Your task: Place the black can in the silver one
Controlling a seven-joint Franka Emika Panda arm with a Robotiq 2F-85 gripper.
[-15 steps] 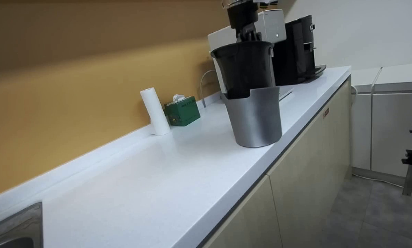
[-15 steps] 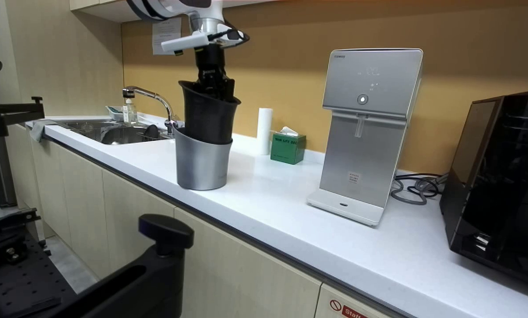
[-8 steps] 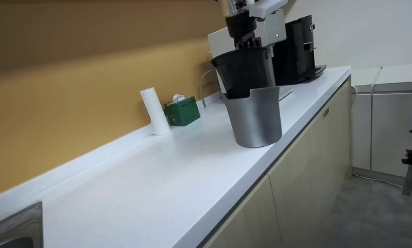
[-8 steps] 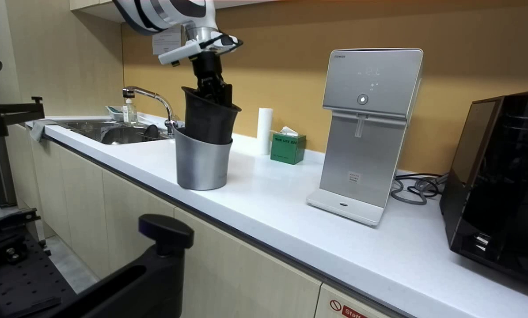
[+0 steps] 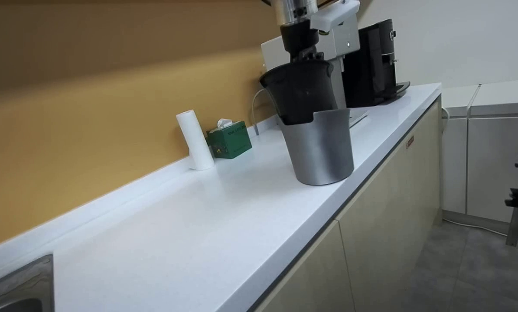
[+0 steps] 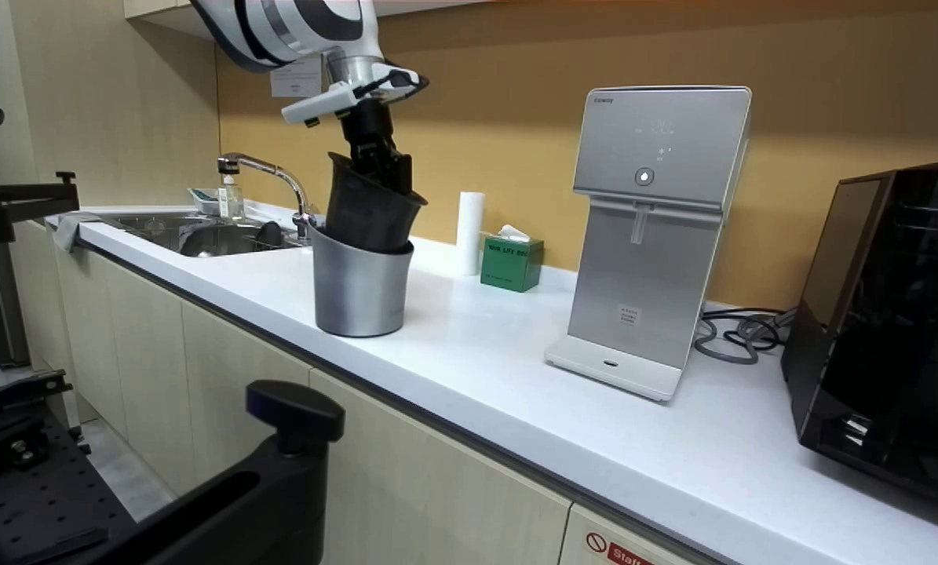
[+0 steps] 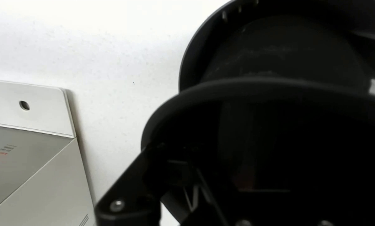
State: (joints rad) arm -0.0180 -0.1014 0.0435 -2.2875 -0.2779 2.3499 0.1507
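The silver one (image 5: 318,147) stands upright near the counter's front edge, and it also shows in an exterior view (image 6: 360,292). The black can (image 6: 370,210) is tilted, its lower part inside the silver one and its upper part above the rim. It also shows in an exterior view (image 5: 301,92). My gripper (image 6: 388,174) reaches down at the black can's rim and seems shut on its wall. In the wrist view my gripper (image 7: 190,175) crosses the black can's rim (image 7: 259,82). The fingertips are dark against the can's inside, so the contact is hard to see.
A grey water dispenser (image 6: 645,259) stands right of the silver one, with a dark glossy machine (image 6: 881,329) beyond it. A paper roll (image 6: 470,234) and green tissue box (image 6: 512,264) stand along the wall. A sink (image 6: 202,234) is at the left end.
The gripper and black can have moved down together and tilted more; the can has sunk a little and shifted slightly in the silver one. The silver one has shifted barely.
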